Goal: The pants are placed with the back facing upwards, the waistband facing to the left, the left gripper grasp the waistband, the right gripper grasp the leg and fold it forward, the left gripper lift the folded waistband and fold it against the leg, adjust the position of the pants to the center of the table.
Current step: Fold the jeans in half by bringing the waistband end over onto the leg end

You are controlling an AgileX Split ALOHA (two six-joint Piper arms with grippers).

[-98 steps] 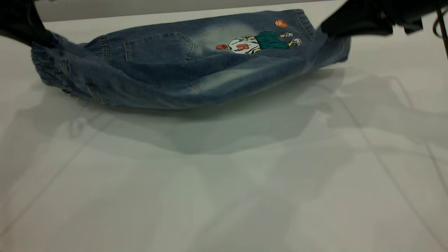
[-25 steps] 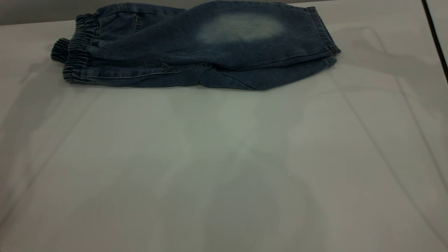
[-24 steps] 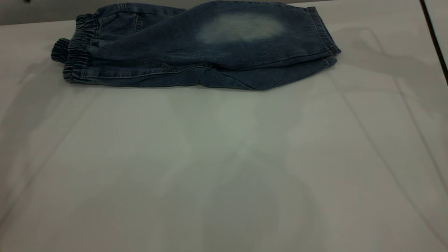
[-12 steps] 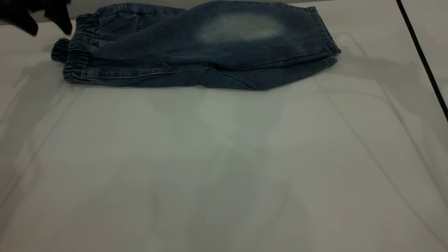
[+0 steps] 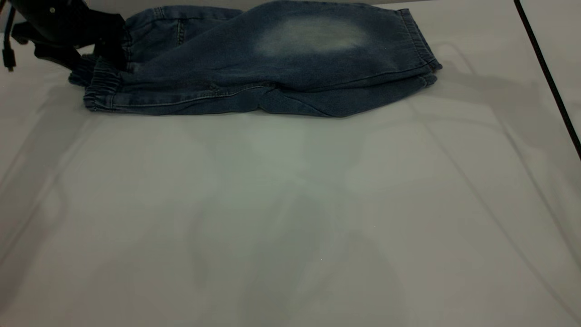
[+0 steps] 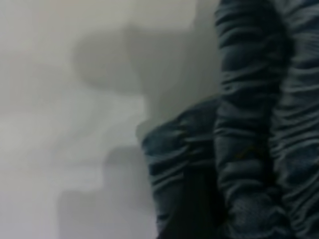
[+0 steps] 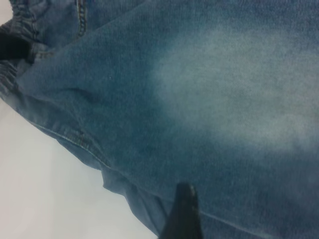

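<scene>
Left gripper (image 5: 106, 47): at the waistband (image 5: 102, 84), far-left of the table (image 5: 290, 218); whether its fingers are released or clenched cannot be told. Right gripper: only a dark finger tip (image 7: 182, 211) shows, above the leg (image 5: 313, 36); its state likewise cannot be told.

Pants (image 5: 263, 59): folded lengthwise, pale-patched leg on top, lying along the table's far edge, waistband leftward.

Step in hand, by judgement: seizing the folded waistband. Best taken through both denim layers at the gathered band, lifted clear, then carried toward the leg hems so the layers stay aligned.

Change: half a second ago the left gripper stood apart from the waistband; now it is upon it. The pants have not shifted.
</scene>
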